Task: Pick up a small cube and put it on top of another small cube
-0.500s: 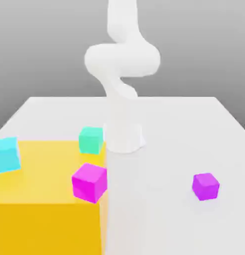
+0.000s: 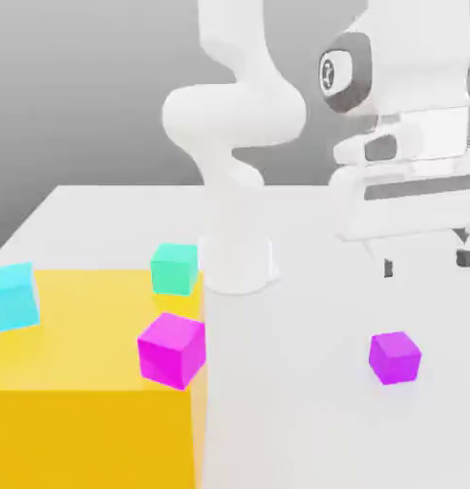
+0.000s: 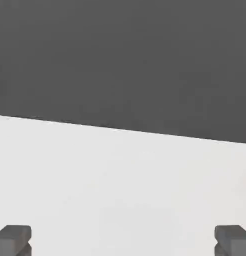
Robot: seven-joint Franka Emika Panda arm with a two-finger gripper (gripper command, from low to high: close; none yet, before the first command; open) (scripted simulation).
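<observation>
The small violet-purple cube (image 2: 395, 357) rests on the white table (image 2: 315, 401) toward the exterior view's right. My gripper (image 2: 426, 263) hangs above it, well clear of it, with its two dark fingertips (image 2: 388, 268) spread wide and nothing between them. In the hand view the gripper (image 3: 123, 241) is open over bare table, and no cube shows there. A pinker magenta cube (image 2: 171, 350) sits on the yellow block (image 2: 86, 401).
A teal-green cube (image 2: 174, 267) stands at the yellow block's far edge, beside the arm's white base (image 2: 238, 263). A cyan cube (image 2: 11, 296) lies on the block at the exterior view's left. The white arm rises behind.
The hand with its fingers has come into the exterior view at the upper right, where none showed before. The cubes have not moved.
</observation>
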